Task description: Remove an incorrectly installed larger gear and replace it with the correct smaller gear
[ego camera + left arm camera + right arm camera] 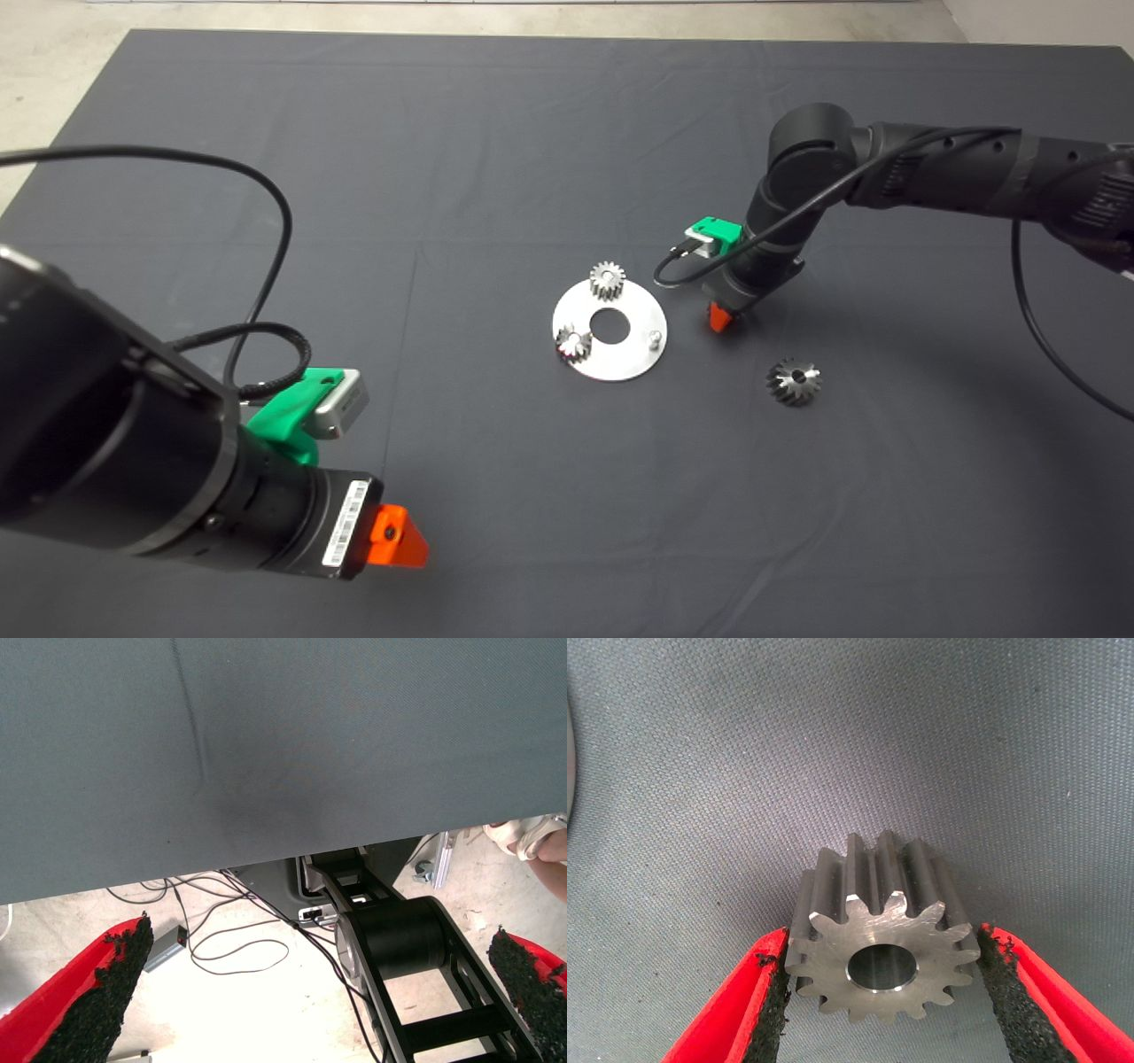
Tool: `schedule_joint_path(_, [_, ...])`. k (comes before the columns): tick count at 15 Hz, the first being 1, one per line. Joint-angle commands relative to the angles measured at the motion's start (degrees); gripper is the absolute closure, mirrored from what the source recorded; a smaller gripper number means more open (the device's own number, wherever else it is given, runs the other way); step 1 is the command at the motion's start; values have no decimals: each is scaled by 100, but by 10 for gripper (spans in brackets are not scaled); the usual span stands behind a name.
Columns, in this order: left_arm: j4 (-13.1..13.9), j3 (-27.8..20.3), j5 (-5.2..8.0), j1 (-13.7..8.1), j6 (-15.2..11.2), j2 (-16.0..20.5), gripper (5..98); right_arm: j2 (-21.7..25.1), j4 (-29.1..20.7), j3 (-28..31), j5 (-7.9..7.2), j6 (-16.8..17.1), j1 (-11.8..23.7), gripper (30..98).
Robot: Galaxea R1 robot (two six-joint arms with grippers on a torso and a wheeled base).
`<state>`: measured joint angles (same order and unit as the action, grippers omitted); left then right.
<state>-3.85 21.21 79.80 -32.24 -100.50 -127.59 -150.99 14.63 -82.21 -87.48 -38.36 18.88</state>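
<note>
The smaller gear, dark steel with short straight teeth and a centre hole, sits between the black pads of my right gripper, which is shut on it. In the head view that gripper hovers low over the mat just right of the round silver plate, and it hides the gear there. The larger gear, with flared teeth, lies loose on the mat to the right of the plate, in front of the right arm. My left gripper waits open at the lower left.
Two lighter silver gears sit on the plate, and a bare pin stands at its right side beside the centre hole. The left wrist view shows the mat's edge, floor cables, the robot base and a person's foot.
</note>
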Motion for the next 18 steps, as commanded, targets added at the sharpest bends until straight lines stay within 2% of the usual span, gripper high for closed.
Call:
schedule_joint_path(1, [115,-92,1,-37,-5,9,59,-32,172,-4,-518,31,116,731])
schedule_joint_path(8, [113,-92,1,-45,-5,9,59,-23,181,-4,-476,26,116,731])
schedule_joint_path(12, [113,-92,1,-37,-5,9,59,30,181,-4,-235,22,132,731])
schedule_joint_path(15, [115,-92,1,-37,-5,9,59,-5,181,-4,-197,22,125,731])
schedule_joint_path(18, [113,-92,1,-45,-5,9,59,-11,181,-4,46,31,125,731])
